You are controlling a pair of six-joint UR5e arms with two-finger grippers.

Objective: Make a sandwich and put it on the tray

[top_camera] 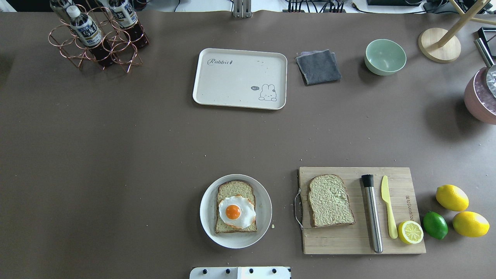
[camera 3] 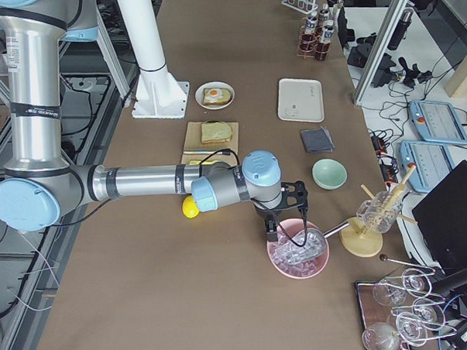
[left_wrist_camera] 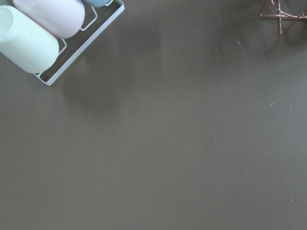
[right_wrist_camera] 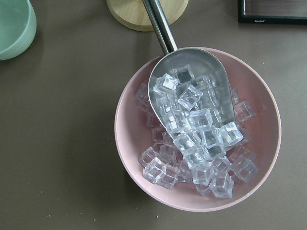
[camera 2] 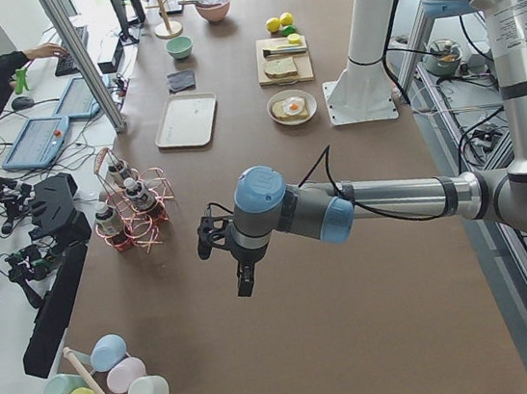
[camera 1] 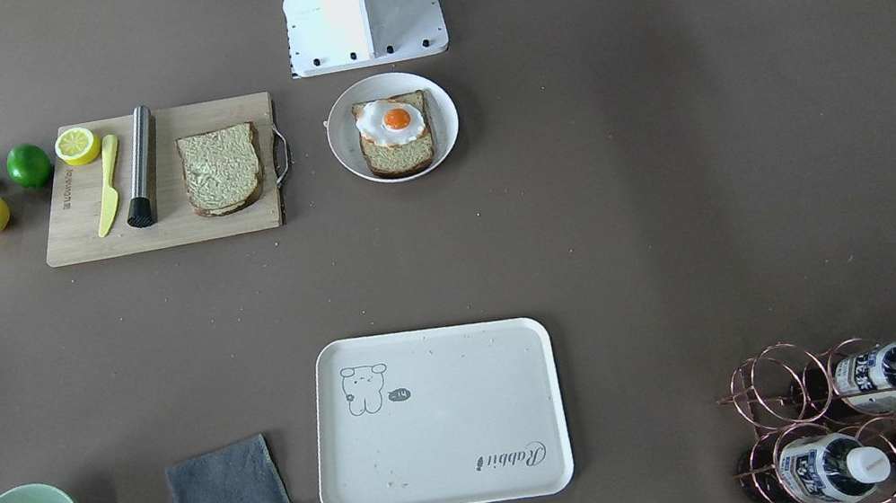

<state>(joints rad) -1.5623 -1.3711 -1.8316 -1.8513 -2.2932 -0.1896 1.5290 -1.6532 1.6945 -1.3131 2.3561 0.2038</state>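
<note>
Lower centre of the overhead view: one bread slice [top_camera: 235, 190] lies on the round plate [top_camera: 205, 217], with the fried egg [top_camera: 236, 211] on top. At lower right the second slice [top_camera: 330, 200] sits apart on the cutting board [top_camera: 348, 244]. At upper centre the tray [top_camera: 240, 77] carries nothing. Judged: sandwich not yet closed, whole carry to come. The left hand [camera 2: 243, 279] hangs over bare bench [camera 2: 358, 321], the right hand [camera 3: 272, 234] over the ice bowl [camera 3: 299, 257]. Opening and grip of either: open, holding nothing.
</note>
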